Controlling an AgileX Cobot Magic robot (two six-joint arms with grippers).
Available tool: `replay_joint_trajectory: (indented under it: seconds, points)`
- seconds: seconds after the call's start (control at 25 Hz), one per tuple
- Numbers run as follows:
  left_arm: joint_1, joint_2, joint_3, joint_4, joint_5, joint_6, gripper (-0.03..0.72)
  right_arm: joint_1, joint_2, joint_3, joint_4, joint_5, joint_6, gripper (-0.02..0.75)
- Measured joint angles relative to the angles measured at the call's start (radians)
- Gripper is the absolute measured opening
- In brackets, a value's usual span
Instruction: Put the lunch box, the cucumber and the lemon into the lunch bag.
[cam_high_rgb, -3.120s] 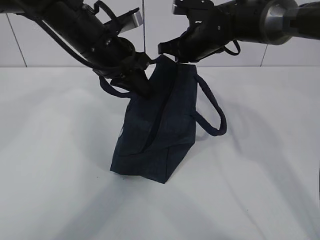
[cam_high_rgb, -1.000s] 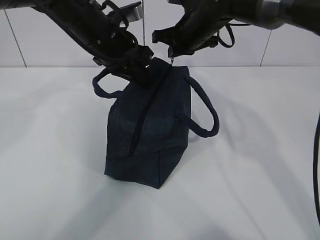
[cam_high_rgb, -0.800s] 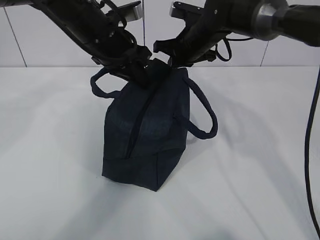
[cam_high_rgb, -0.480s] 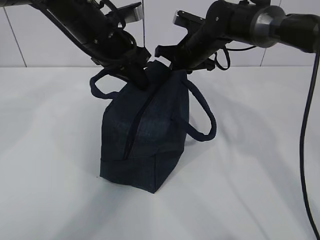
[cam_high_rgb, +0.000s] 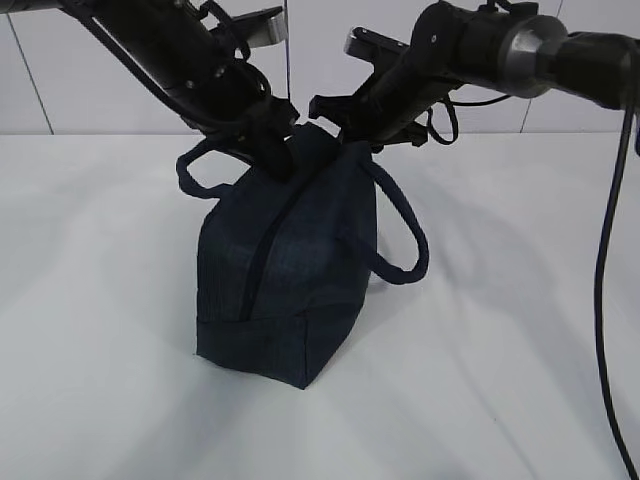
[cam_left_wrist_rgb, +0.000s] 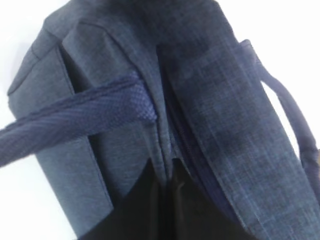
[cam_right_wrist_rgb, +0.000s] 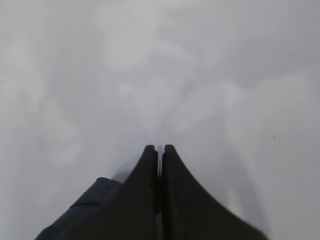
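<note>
On the left, the left gripper (cam_high_rgb: 272, 150) is closed on the far top edge of the lunch bag (cam_high_rgb: 285, 270), pinching the fabric beside the zipper (cam_left_wrist_rgb: 182, 145); its wrist view looks straight down the seam, with one handle (cam_left_wrist_rgb: 75, 120) lying across the side. Over the last few seconds the bag has gone from hanging tilted in the air to sitting on the white table (cam_high_rgb: 500, 350), its base flat and a little further left and nearer. On the right, the right gripper (cam_right_wrist_rgb: 160, 152) has its jaws pressed together at the bag's far top corner, and whether they pinch something there I cannot tell. The zipper looks shut along most of its length, and no lunch box, cucumber or lemon is in sight, so they are probably inside already.
</note>
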Motion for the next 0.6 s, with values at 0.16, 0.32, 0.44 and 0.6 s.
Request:
replay_joint_trajectory:
  seconds: [0.16, 0.32, 0.44, 0.6]
  points:
    - [0.0, 0.0, 0.0, 0.018, 0.009, 0.0, -0.008, 0.0, 0.004, -0.032, -0.004, 0.025, -0.026, 0.018]
    - [0.0, 0.0, -0.001, 0.02, 0.018, 0.0, -0.008, 0.0, 0.006, -0.039, -0.004, 0.036, -0.03, 0.023]
    - [0.0, 0.0, -0.001, 0.02, 0.023, -0.002, -0.008, 0.0, 0.008, -0.04, -0.006, 0.04, -0.03, 0.027]
    - [0.0, 0.0, -0.001, 0.02, 0.026, -0.002, -0.008, 0.0, 0.012, -0.042, -0.008, 0.04, -0.032, 0.03]
